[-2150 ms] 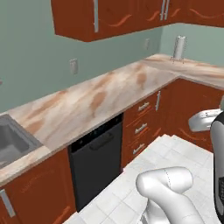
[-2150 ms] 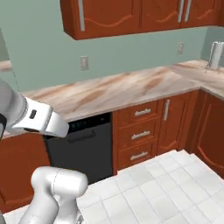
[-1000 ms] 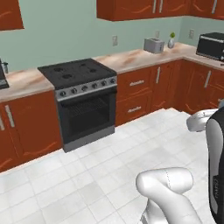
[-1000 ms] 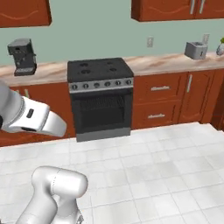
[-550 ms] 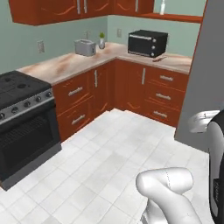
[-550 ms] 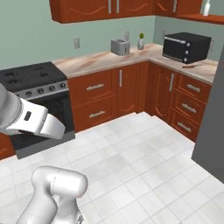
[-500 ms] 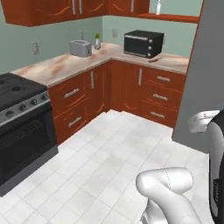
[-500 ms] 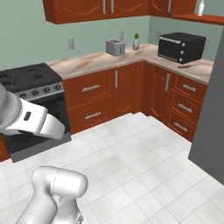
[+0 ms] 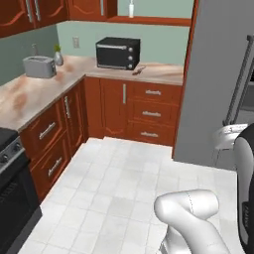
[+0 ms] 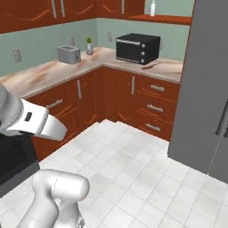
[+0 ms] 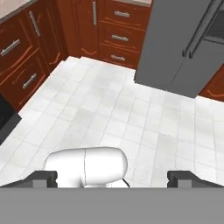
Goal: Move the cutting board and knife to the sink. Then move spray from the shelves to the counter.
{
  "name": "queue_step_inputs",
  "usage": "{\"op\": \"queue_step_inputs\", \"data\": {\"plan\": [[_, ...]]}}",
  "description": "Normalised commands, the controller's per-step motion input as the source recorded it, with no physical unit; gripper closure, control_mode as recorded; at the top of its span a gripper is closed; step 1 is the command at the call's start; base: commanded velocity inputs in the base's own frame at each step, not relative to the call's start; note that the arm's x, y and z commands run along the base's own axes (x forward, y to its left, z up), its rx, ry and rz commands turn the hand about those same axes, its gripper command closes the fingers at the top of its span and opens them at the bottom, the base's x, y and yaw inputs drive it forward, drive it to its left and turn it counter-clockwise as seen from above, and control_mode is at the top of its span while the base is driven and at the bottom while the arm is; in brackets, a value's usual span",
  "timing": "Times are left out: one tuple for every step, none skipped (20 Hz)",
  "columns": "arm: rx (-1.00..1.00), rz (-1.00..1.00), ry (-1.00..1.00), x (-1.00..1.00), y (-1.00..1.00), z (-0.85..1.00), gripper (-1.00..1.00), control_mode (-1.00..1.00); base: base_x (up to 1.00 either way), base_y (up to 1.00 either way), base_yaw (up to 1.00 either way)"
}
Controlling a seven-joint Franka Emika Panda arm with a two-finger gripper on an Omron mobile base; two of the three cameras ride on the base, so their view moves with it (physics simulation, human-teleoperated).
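Gripper (image 11: 112, 177) open wide, nothing btwn the two dark tips, which sit far apart at the bottom of the hand view; it hangs over white tile floor (image 11: 113, 109), pointing down and fwd toward the corner cabinets.

Landmark = black oven (image 9: 118, 53) (countertop toaster-oven type) on the counter (image 9: 158, 72) at the back wall. No readable text, brand or label on it in any view; front shows a glass door and a few pale knobs, too small to read.

Knife (image 9: 138, 70) lies on the counter just right of the oven, touching or very near its front right corner; in right base view it shows as a reddish-brown sliver (image 10: 149, 67) in the same spot. Cutting board: something flat may lie under the knife, cannot tell, too blurred.

Spray (image 9: 131, 8) stands upright on the shelves (image 9: 149, 20) above the oven, slightly right of its centre; right base view has it (image 10: 152, 8) on the same plank (image 10: 162, 18). No label legible on the bottle.

Left of the oven along the counter: small potted plant (image 9: 58, 56), then silver toaster (image 9: 38, 66). Right of the oven: tall grey fridge (image 9: 218, 84), counter ends against it. Below the oven: reddish-brown drawers (image 9: 149, 114) w/ metal pulls. Far left of the oven, lower corner: black stove (image 9: 12, 198).
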Motion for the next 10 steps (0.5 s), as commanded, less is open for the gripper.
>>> {"op": "queue_step_inputs", "data": {"plan": [[0.00,0.00,0.00,0.00,0.00,0.00,-1.00,1.00,0.76,0.71,-0.61],[0.00,0.00,0.00,0.00,0.00,0.00,-1.00,1.00,0.76,0.72,-0.60],[0.00,0.00,0.00,0.00,0.00,0.00,-1.00,1.00,0.79,0.74,-0.59],[0.00,0.00,0.00,0.00,0.00,0.00,-1.00,1.00,0.76,0.72,-0.57],[0.00,0.00,0.00,0.00,0.00,0.00,-1.00,1.00,0.76,0.75,-0.50],[0.00,0.00,0.00,0.00,0.00,0.00,-1.00,1.00,0.75,0.82,-0.42],[0.00,0.00,0.00,0.00,0.00,0.00,-1.00,1.00,0.80,0.93,-0.40],[0.00,0.00,0.00,0.00,0.00,0.00,-1.00,1.00,0.81,1.00,-0.36],[0.00,0.00,0.00,0.00,0.00,0.00,-1.00,1.00,0.83,0.99,-0.32],[0.00,0.00,0.00,0.00,0.00,0.00,-1.00,1.00,0.86,0.81,-0.23]]}}
